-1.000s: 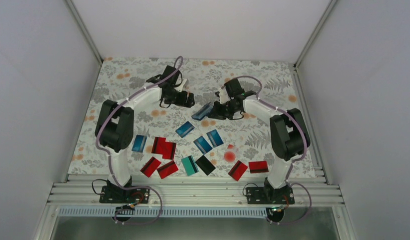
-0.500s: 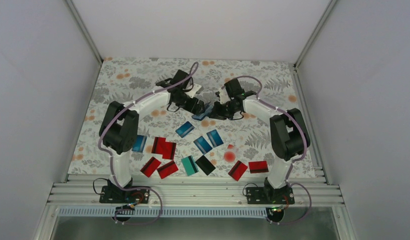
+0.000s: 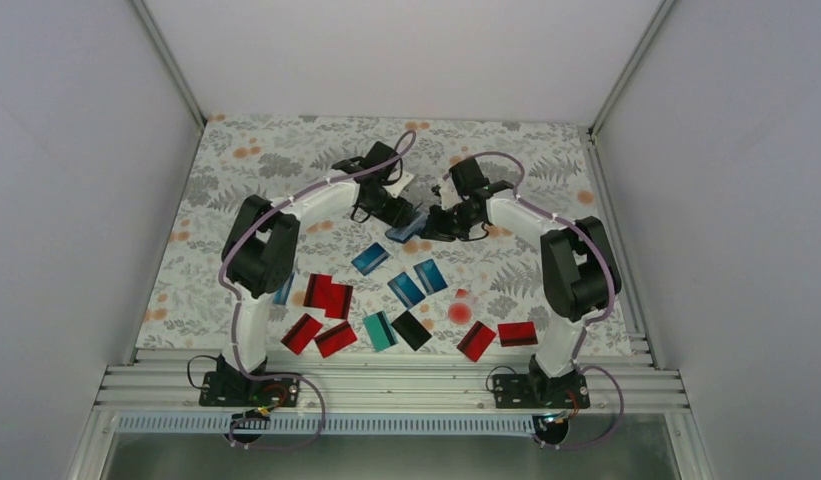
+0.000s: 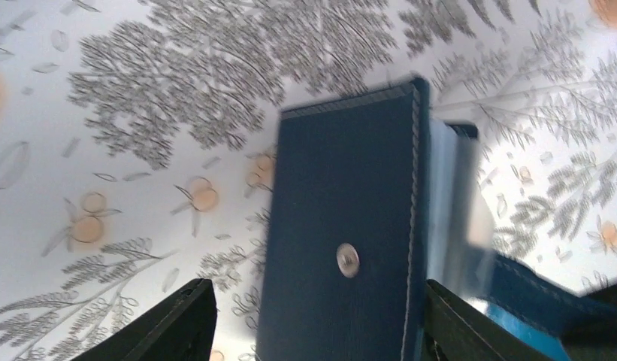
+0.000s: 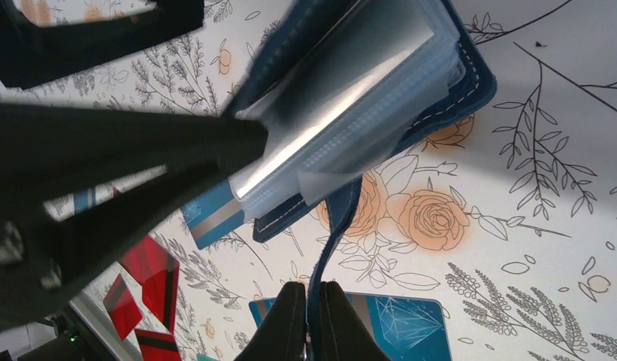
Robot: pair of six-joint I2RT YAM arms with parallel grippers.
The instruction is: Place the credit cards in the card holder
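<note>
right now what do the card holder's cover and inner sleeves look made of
The card holder cover: navy leather or faux leather, matte; stitched edge, metal snap stud. Its inner sleeves: clear glossy plastic, likely; they catch glare and show through.

card holder (image 3: pixel 402 229): navy, open, clr sleeves fanned | credit cards (image 3: pixel 329 297): flat; scattered nr front

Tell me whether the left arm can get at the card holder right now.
Probably yes: the left gripper straddles the card holder, open, nothing between them; the right gripper only pinches its flap.
</note>
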